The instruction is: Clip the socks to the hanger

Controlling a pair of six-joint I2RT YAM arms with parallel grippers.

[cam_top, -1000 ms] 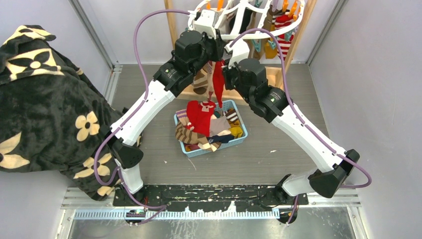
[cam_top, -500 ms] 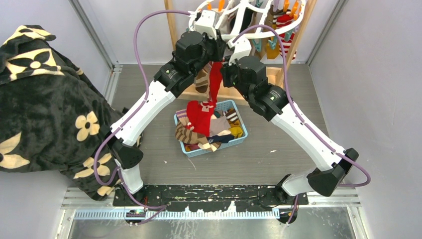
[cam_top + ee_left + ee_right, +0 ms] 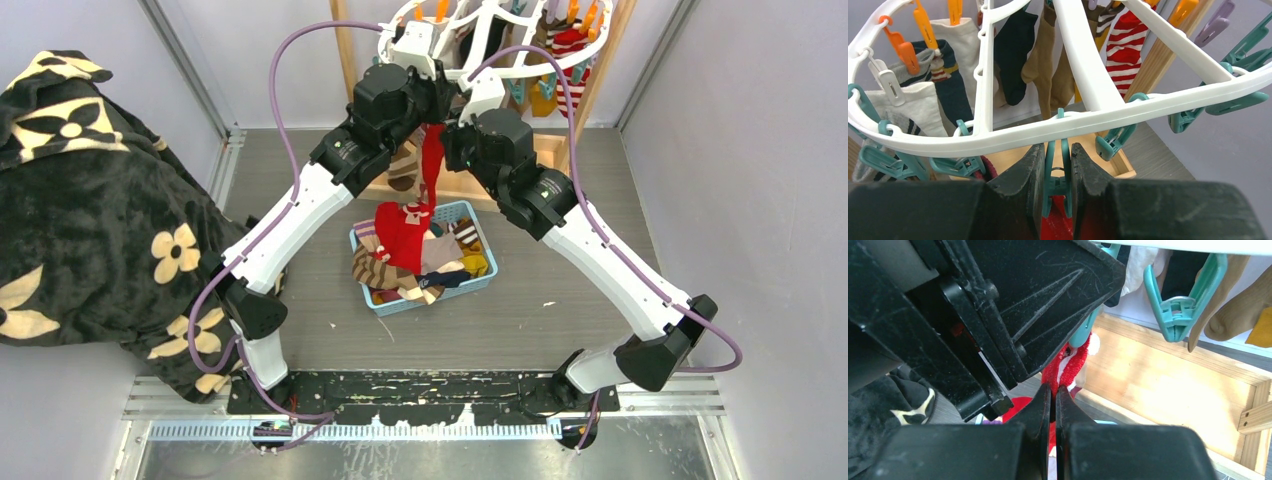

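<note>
Left gripper (image 3: 1058,151): clenched on a teal clip (image 3: 1057,172) dangling under the near rim of the hanger (image 3: 1148,107), one finger pressed on each lever.
Right gripper (image 3: 1053,390): pinched tight on the red sock (image 3: 432,165) at its upper edge, tips just below that clip (left arm's black body crowds this view).
Red sock: hanging straight down between the two wrists, above the blue basket (image 3: 489,266).
Hanger: up by the wooden stand (image 3: 1168,390), several socks clipped on its far side.
Loose socks (image 3: 400,268): heaped in the basket.

Your basket (image 3: 450,290) sits in the middle of the table (image 3: 580,320), socks (image 3: 385,270) in it (one sock (image 3: 432,160) hangs above, under the hanger (image 3: 1098,117)). The wooden stand (image 3: 1173,390) is at the far edge, the blanket (image 3: 90,200) at the left.
</note>
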